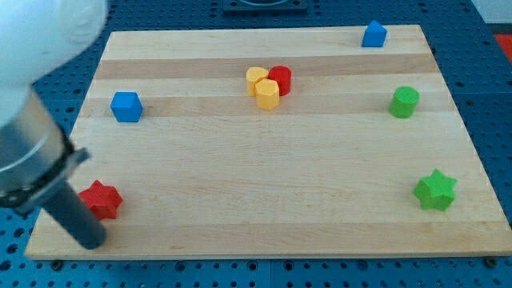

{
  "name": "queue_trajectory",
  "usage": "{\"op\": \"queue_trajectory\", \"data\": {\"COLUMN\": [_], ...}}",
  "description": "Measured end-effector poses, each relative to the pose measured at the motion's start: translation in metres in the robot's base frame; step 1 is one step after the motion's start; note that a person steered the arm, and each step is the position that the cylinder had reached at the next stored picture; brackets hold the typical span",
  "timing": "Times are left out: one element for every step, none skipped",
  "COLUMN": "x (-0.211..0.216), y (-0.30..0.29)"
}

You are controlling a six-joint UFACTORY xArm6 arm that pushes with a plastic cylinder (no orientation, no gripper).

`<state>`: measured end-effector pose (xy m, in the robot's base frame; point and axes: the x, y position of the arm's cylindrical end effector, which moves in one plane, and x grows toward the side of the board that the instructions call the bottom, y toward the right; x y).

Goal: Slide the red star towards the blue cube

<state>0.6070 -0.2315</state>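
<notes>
Red star (102, 198) lies near the worktop (264, 200) bottom-left corner, my tip (91, 238) just beside it; blue cube (126, 106) sits above, bare wood between. No pincer exists.

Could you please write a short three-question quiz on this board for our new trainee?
1. True or false: my tip is beside the red star.
2. Which green block is nearest the view's bottom: A cylinder, B star, C cube?
3. Fill in: the red cylinder touches two ___ blocks.
Key: 1 true. 2 B, the green star, below the green cylinder. 3 yellow.
</notes>
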Motion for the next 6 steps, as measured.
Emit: {"op": "queue_trajectory", "data": {"x": [0.000,-0.004,-0.015,-0.027,-0.044,-0.055], "y": [-0.028,-0.024,-0.004,0.020,0.024,0.010]}}
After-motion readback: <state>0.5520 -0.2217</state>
